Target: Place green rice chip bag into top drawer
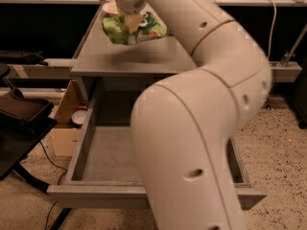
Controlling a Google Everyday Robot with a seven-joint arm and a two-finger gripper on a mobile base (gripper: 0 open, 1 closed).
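At the fingertips, far side of the worktop (115, 63): we find the gripper (129, 27) pointing down, its fingers (133, 21) closed on the bag (149, 31) near the bag's middle.

1. Bag. It sits directly under and around the fingers, with green lobes sticking out to either side of them. Its long axis runs left to right across the view, crosswise to the fingers. A soft shadow lies on the worktop beneath it, so we judge that it hangs clear of the surface. We cannot confirm this at the edges.

2. Drawer (108, 152). It stands pulled open, below the fingers and on their near side, towards the camera. The worktop's front edge lies between the bag and the cavity. The floor of the drawer shows bare on the side to the left of the arm (192, 128). The arm's own bulk hides the rest.

3. Governing relation. The target lies forward of and lower than the fingers, not under them. We judge that the coming move must carry the bag over the front edge before any descent. The drawer is far wider than the bag is long, so the crosswise axis should pass in without turning.

4. Risk. A loose lobe may catch the front edge if the descent begins early.
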